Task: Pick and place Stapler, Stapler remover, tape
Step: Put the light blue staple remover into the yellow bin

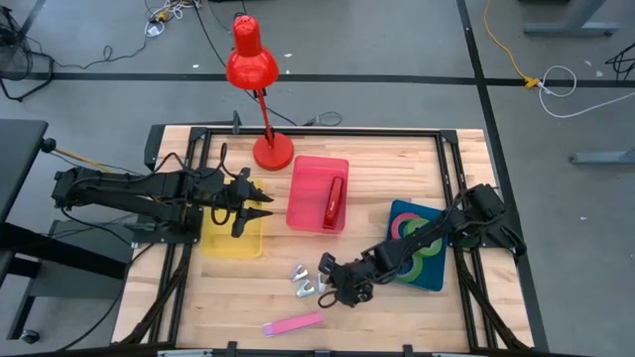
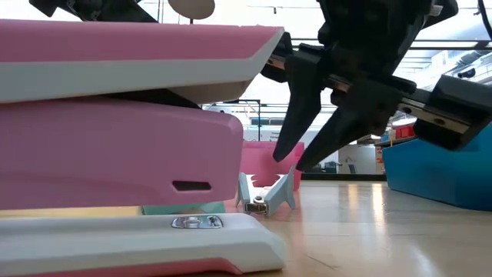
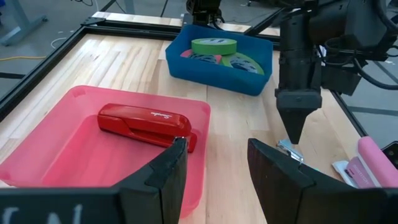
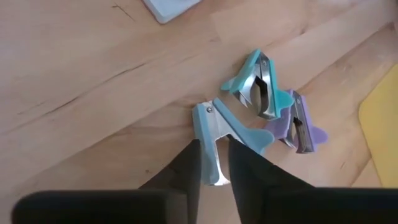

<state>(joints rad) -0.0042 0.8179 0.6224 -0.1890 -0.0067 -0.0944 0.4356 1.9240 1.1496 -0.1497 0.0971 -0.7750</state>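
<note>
Wooden table (image 1: 397, 307) bears three staple removers (image 4: 261, 102), two staplers (image 1: 333, 201).

The right gripper (image 1: 325, 289) points down near the table's front, fingers nearly together and seemingly pinching, while the left gripper (image 1: 260, 205) hovers level, fingers parted.

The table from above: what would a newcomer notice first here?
The red desk lamp at the table's far edge stands out, with the pink bin holding a red stapler beside its base. Nearer, the right end effector closes on a light blue staple remover, while the left end effector hovers open over the yellow bin.
</note>
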